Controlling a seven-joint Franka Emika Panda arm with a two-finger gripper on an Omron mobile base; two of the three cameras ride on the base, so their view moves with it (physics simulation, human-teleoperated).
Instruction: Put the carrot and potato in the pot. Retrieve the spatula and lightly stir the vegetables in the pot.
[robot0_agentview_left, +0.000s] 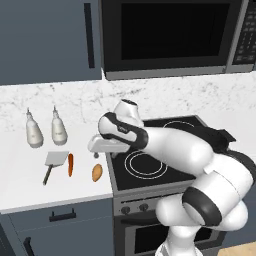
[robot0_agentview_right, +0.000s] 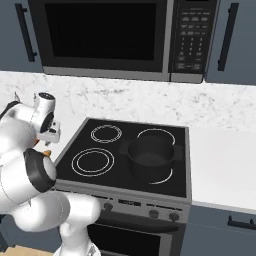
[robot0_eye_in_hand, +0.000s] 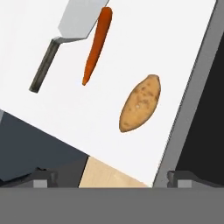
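Progress: nothing done yet.
Gripper: jaws wide apart, empty, above the potato.
Carrot, spatula: on counter near front edge.
Pot: empty, on stove.

Orange carrot, tan speckled potato (brown flecks), black pot.

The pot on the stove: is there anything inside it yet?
The pot looks empty in the right base view, though its near wall hides part of the bottom. The carrot and potato lie on the counter beside the spatula.
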